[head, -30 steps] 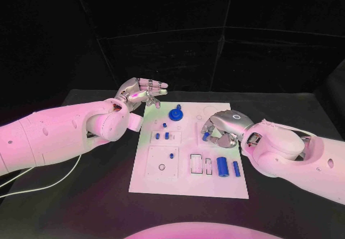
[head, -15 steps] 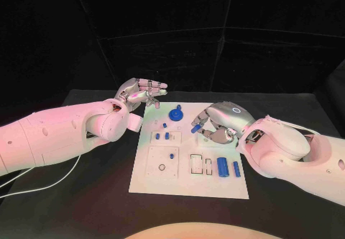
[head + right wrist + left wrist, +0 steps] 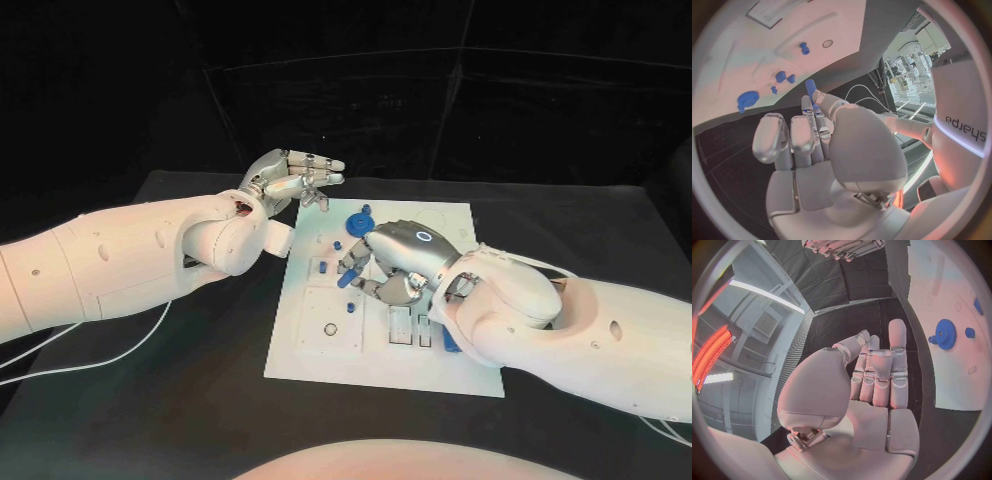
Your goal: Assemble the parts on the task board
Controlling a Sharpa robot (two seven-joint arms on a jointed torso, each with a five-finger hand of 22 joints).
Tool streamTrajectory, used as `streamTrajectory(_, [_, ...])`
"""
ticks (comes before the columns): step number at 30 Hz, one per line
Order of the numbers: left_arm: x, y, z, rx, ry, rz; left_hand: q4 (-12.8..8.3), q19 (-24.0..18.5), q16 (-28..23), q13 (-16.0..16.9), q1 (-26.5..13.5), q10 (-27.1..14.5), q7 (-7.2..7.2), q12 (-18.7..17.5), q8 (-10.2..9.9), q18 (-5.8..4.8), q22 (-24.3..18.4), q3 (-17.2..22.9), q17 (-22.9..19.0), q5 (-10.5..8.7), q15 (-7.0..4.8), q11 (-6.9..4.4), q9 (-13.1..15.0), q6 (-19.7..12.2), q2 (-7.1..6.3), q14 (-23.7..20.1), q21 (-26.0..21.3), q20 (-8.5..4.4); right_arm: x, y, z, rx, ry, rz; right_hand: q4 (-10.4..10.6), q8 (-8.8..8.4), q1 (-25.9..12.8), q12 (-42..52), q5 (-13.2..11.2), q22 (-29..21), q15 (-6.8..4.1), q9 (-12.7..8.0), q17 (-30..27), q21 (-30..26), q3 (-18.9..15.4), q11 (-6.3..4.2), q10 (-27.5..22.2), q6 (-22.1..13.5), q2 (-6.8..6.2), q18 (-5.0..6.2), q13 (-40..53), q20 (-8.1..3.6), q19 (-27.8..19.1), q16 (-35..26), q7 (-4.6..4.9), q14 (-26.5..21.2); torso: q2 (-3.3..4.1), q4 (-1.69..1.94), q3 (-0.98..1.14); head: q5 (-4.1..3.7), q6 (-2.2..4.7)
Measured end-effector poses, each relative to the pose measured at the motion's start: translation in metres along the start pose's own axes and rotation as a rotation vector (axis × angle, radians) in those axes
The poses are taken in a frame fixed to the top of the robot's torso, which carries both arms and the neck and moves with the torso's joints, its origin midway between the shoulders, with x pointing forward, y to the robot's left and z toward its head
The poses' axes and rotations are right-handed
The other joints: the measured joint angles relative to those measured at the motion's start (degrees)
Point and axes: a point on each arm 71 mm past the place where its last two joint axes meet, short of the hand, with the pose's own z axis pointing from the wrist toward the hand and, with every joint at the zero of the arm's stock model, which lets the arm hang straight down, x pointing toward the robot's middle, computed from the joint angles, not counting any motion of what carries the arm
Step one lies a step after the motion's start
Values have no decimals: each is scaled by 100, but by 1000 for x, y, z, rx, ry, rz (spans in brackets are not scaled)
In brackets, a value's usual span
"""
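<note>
A white task board (image 3: 310,350) lies lengthwise on the black table (image 3: 159,400), its long axis running away from the robot. The right hand (image 3: 387,262) hovers over the middle of the board and pinches a small blue peg (image 3: 348,279) between its fingers. In the head view the peg's long axis slants, its lower end toward the board's left half. In the right wrist view the same peg (image 3: 811,91) sticks out past the fingertips (image 3: 806,106) toward the board (image 3: 767,50).

At the board's far end sits a blue gear (image 3: 358,222) with a small knob on top; in the left wrist view it appears as a toothed disc (image 3: 945,333) beside a small blue stud (image 3: 969,332). Short blue pins (image 3: 319,264) stand left of the right hand. The near half of the board carries square and rectangular outlines with a small ring (image 3: 330,328). A blue cylinder (image 3: 450,340) lies near the right arm, mostly hidden behind the wrist, so its direction is hard to tell.

The left hand (image 3: 293,178) is raised above the table just beyond the board's far left corner, holding nothing, its fingers side by side and bent but not closed. A white cable (image 3: 87,368) trails across the table on the left
</note>
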Motion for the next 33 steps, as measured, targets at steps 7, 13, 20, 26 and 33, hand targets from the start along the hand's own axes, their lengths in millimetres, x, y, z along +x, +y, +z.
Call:
streamTrajectory(7, [0,0,1,1,0,1,0,0,0,0,0,0,0,0,0,0,0,0,0,0,0,0,0,0,0,0,0,0,26,8,5,-34,79,33,-15,-1,0,-39,26,0,0,0,-2,0,14,0,0,-1,-1,0,-1,0,0,0,1,0,-2,-9,0,47,-27])
streamTrajectory(13, [1,0,2,1,2,0,0,0,0,0,0,0,0,0,0,1,0,0,0,0,0,0,0,0,0,0,0,0,41,11,5,-50,138,46,-15,-2,-4,-43,42,-5,0,-8,-7,0,14,0,0,-9,-4,0,-1,0,0,0,8,0,-7,-10,5,64,-42])
streamTrajectory(20, [3,0,3,1,4,0,0,0,0,0,0,0,0,0,0,0,0,0,0,0,0,0,-5,0,0,0,0,0,50,9,6,-52,186,44,-15,-3,-24,-43,50,-5,0,-15,-7,0,14,0,0,-12,-25,0,-1,0,0,0,6,0,-11,-10,9,73,-48])
streamTrajectory(26, [3,0,3,1,5,0,0,0,0,0,0,0,0,0,0,1,0,0,0,0,0,0,-4,0,0,0,0,0,53,9,7,-54,207,40,-15,-7,-24,-43,50,-5,0,-14,-7,0,14,0,-1,-16,-25,-1,-3,0,0,0,2,0,-11,-10,11,79,-46])
streamTrajectory(33, [3,0,4,1,6,-1,0,-24,0,11,0,0,0,0,0,0,-5,0,-9,0,0,0,-4,0,0,0,-22,24,55,9,8,-59,211,29,-15,-19,-17,-66,49,-4,0,-11,-7,0,14,0,-1,-20,-32,0,-3,0,0,0,0,0,-5,-10,10,75,-41])
